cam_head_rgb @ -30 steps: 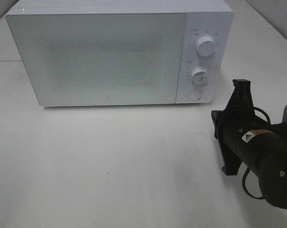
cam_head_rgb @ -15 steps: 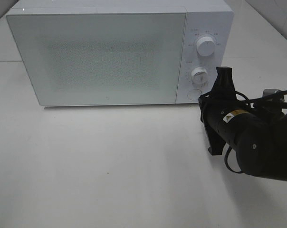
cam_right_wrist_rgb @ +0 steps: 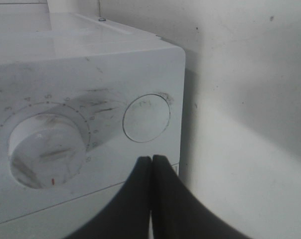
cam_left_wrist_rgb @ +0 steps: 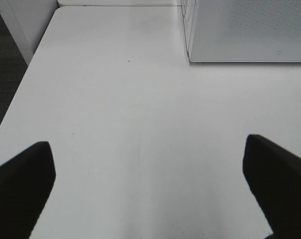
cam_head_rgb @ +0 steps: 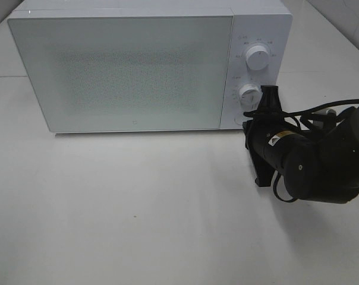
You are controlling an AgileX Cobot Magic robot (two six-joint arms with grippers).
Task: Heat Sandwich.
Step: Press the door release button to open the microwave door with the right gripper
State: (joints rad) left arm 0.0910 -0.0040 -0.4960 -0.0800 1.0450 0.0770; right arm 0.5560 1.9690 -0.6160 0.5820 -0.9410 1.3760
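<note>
No sandwich shows in any view. The white microwave stands at the back of the table with its door closed. My right gripper is shut with nothing in it, its tip close in front of the control panel beside the lower knob. In the right wrist view the shut fingertips sit just short of the round door button, with the lower knob off to one side. My left gripper is open and empty over bare table, near the microwave's corner. It is out of the exterior view.
The upper knob sits above the lower one on the panel. The white table stretches out in front of the microwave. The right arm's black body and cables lie to the panel's right. A table edge runs alongside my left gripper.
My right arm has swung left and in toward the microwave's control panel, its shut tip now by the lower knob. The door stays closed.
</note>
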